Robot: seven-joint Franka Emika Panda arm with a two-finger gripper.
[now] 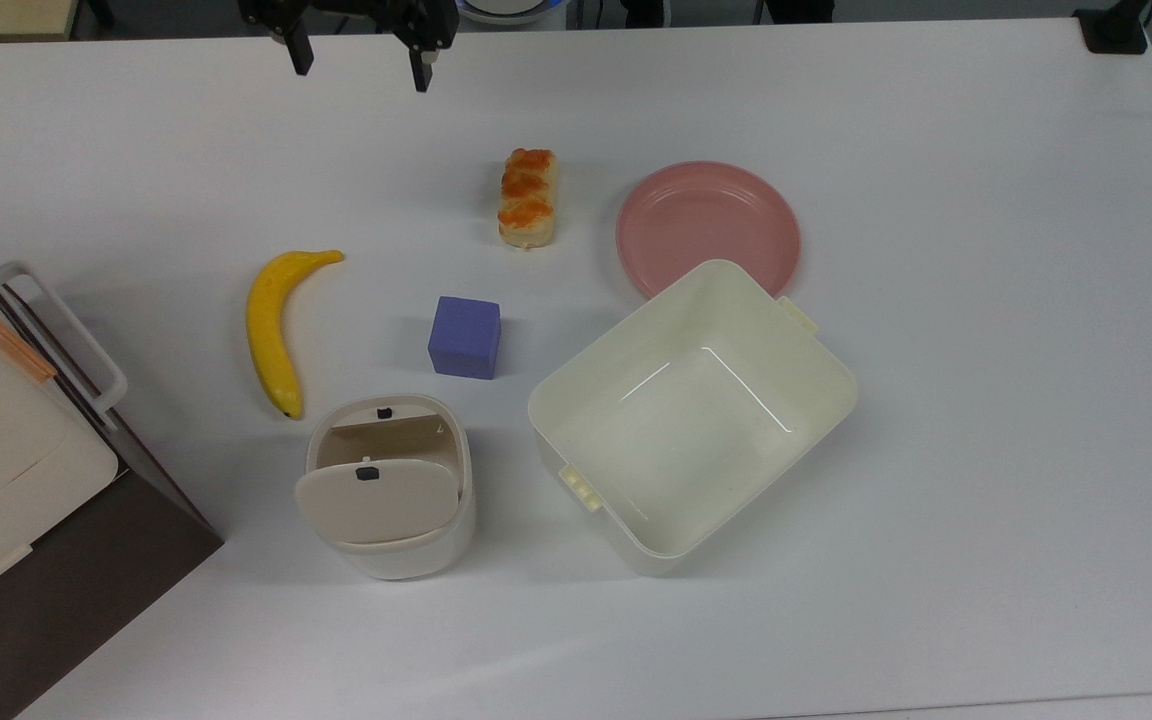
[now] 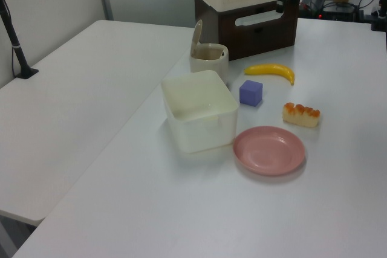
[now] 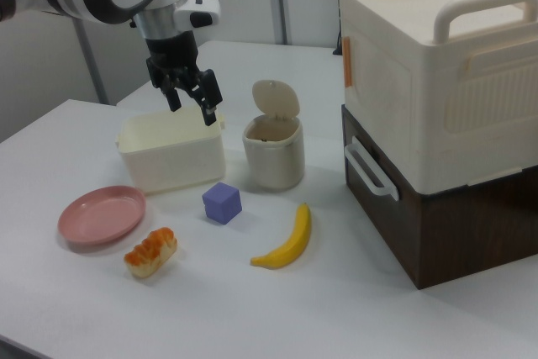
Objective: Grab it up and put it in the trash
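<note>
The hand (image 1: 356, 55) hangs high above the far edge of the tabletop (image 1: 936, 300), with its two fingers pointing down, spread wide apart and holding nothing. In the right view the hand (image 3: 187, 90) is raised well above the cream square tub (image 3: 171, 153), and the arm bends down to it from the right view's upper left.

The crumpled white paper ball is not to be found on the tabletop, nor between the fingers. The trash bin (image 1: 388, 487) stands with its swing flap tilted open, near the banana (image 1: 274, 325) and the purple cube (image 1: 465, 336). I judge that the ball probably lies already inside the bin, so the putting-in step seems finished, but the inside of the bin is too dark to confirm this.

If so, the next move calls only for the arm to go to a rest position, clear of the bread roll (image 1: 528, 197) and the pink plate (image 1: 708, 228).
</note>
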